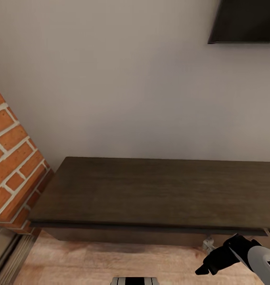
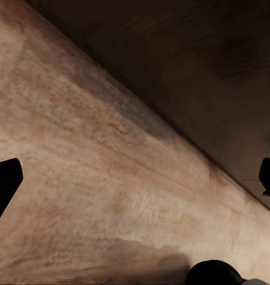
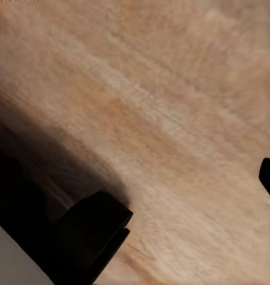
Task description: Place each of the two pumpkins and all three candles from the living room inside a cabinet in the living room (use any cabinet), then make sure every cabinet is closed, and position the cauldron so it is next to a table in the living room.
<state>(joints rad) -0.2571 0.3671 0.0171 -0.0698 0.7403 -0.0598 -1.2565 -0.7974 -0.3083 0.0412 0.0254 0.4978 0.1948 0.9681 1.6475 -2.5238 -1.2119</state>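
At the far left of the head view stands the red brick fireplace (image 1: 14,166), and just beside it begins the cabinet (image 1: 158,190) — the long, low, dark brown unit set against the pale wall (image 1: 111,79), its top bare and its front in shadow under the overhanging edge, so I cannot tell for certain whether every drawer is shut, though none juts out. The robot faces it squarely and close, probably so that a drawer front comes within reach. Above, at the right, hangs a corner of a dark screen (image 1: 246,21). Low at the right the right gripper (image 1: 214,263) hovers over the wooden floor (image 1: 91,261) just before the cabinet's base; its fingers stand spread and hold nothing. In the left wrist view the left gripper (image 2: 135,190) is likewise spread wide — empty over floorboards.
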